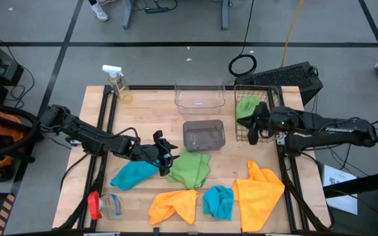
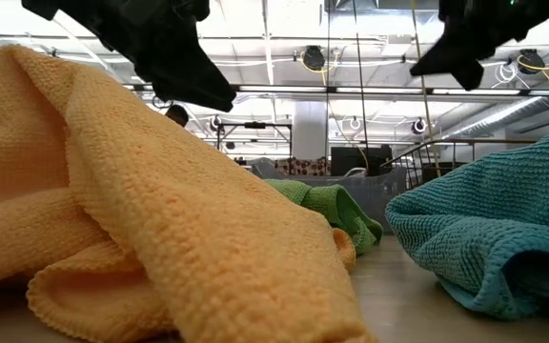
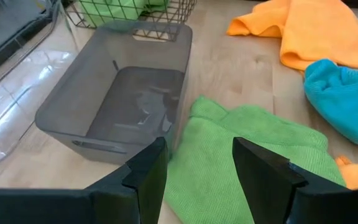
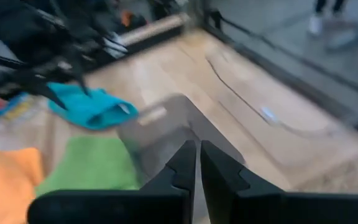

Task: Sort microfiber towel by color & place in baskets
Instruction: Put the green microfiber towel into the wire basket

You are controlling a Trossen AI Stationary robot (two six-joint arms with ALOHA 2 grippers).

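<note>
On the wooden table (image 1: 143,111), one lime green microfiber towel (image 1: 246,105) lies inside the tall dark wire-mesh basket (image 1: 262,88) at the far right, the only cloth sorted so far. Five others remain on the tabletop: a second lime green towel (image 1: 190,168) just in front of the smoky grey plastic tub (image 1: 203,135), a turquoise blue towel (image 1: 132,174) to its left, a second turquoise blue towel (image 1: 218,201) near the front edge, and two orange-yellow towels, the smaller (image 1: 173,205) beside that blue one and the larger (image 1: 260,190) to the right. Both the grey tub and the clear plastic tub (image 1: 199,94) behind it hold nothing, so by this evidence most of the job lies ahead.

The left gripper (image 1: 165,154) hangs over the near edge of the loose green towel, its jaws spread apart and holding nothing, as its own wrist view shows, with the grey tub directly ahead. The right gripper (image 1: 255,126) is at the wire-mesh basket's front, its jaws pressed together and empty in its wrist view.

A clear spray bottle with a white trigger (image 1: 117,82) stands at the table's far left corner, and a small clear bottle with a red cap (image 1: 105,205) lies near the front left.
</note>
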